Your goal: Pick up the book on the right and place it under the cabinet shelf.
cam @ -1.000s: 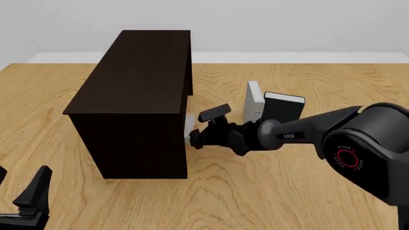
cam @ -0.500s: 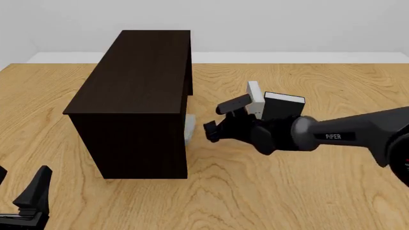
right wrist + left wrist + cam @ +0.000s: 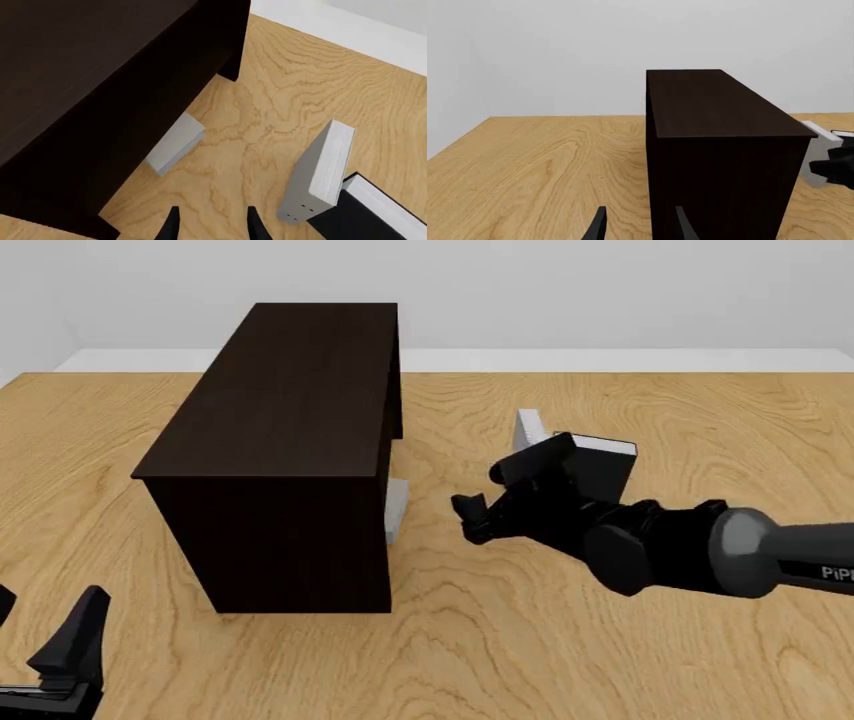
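The pale grey book rests at the foot of the dark brown cabinet shelf, against its right side. In the right wrist view it lies partly tucked under the cabinet shelf. My right gripper is open and empty, a short way right of the book and apart from it. Its fingertips show in the right wrist view. My left gripper is open and empty at the near left, in front of the cabinet shelf.
A second pale grey book stands upright right of the cabinet, also in the right wrist view. A black-covered book stands beside it, partly behind my right arm. The table's back edge meets a white wall.
My right gripper has drawn back to the right, away from the cabinet. The pale grey book stays at the cabinet's foot. The left arm has not moved.
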You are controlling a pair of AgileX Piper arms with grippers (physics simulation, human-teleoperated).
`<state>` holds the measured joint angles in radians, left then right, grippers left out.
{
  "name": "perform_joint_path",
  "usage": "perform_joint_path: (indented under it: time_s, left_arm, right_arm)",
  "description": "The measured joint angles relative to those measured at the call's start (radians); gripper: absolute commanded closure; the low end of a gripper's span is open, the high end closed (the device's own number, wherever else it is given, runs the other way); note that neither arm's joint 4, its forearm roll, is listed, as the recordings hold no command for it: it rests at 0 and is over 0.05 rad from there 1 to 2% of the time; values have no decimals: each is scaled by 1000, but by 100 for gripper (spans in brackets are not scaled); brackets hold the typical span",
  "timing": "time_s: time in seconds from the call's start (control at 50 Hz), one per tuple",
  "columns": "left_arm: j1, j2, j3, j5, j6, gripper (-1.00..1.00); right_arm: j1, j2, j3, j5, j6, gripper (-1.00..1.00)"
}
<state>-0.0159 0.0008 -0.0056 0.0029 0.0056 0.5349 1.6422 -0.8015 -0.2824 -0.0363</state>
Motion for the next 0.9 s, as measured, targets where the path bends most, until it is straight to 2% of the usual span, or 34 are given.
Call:
perform_joint_path:
  time_s: [0.3,0.64,0.76,0.9]
  left_arm:
    - [-3,0,-2,2,0,-100]
    - [-3,0,1,1,0,-100]
    - [-3,0,1,1,0,-100]
    - [-3,0,2,0,0,-100]
  right_arm:
    - [-27,-153,104,5,-21,-100]
    - [-72,-228,160,2,-38,-100]
    - [-106,-238,196,-36,-47,-100]
    - [-157,-224,255,-128,-47,-100]
